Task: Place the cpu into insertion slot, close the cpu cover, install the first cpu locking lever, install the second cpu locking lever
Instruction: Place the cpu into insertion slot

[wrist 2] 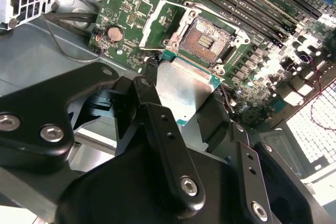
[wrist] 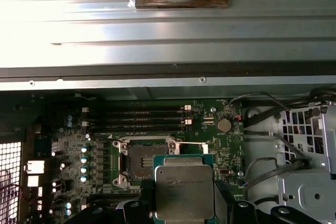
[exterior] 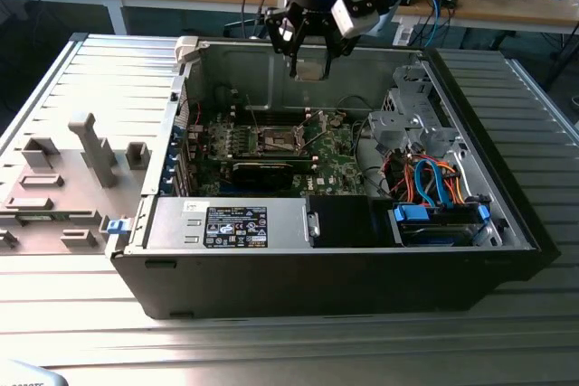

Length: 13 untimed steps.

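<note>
In the exterior view, an open computer case (exterior: pixel 317 291) is sitting mid-frame, holding one green motherboard (exterior: pixel 336 164). One insertion slot (exterior: pixel 279 140) is lying empty at its centre. At upper centre the gripper (exterior: pixel 309 59) is hovering, jaws clamping one cpu (exterior: pixel 311 71). One long black card (exterior: pixel 262 169) is lying just below the slot.

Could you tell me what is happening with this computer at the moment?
The arm's gripper holds the cpu by its edges above the open computer case, over the motherboard. The insertion slot lies bare and empty below it, with the cpu cover swung open, so the chip is not yet seated.
</note>
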Tool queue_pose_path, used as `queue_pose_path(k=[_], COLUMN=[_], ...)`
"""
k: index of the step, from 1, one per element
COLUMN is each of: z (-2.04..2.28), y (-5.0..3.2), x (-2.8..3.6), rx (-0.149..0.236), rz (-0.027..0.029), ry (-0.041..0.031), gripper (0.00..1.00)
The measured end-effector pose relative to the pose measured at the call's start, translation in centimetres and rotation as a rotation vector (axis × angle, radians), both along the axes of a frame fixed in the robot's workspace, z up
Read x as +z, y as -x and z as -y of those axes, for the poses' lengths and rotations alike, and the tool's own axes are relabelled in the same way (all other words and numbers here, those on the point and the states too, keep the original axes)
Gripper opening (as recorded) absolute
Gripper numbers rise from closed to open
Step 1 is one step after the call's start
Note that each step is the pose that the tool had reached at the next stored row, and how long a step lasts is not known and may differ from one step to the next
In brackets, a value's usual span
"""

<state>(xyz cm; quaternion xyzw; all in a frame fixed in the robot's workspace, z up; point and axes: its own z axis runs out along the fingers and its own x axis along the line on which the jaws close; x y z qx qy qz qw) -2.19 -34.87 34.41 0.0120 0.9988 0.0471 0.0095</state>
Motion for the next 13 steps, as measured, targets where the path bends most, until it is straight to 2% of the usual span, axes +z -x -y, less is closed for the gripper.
queue_pose_path(k=[13], z=[0.0], y=[0.0], x=[-0.27], rx=[0.0], rz=[0.0], ry=[0.0001], gripper=[0.54])
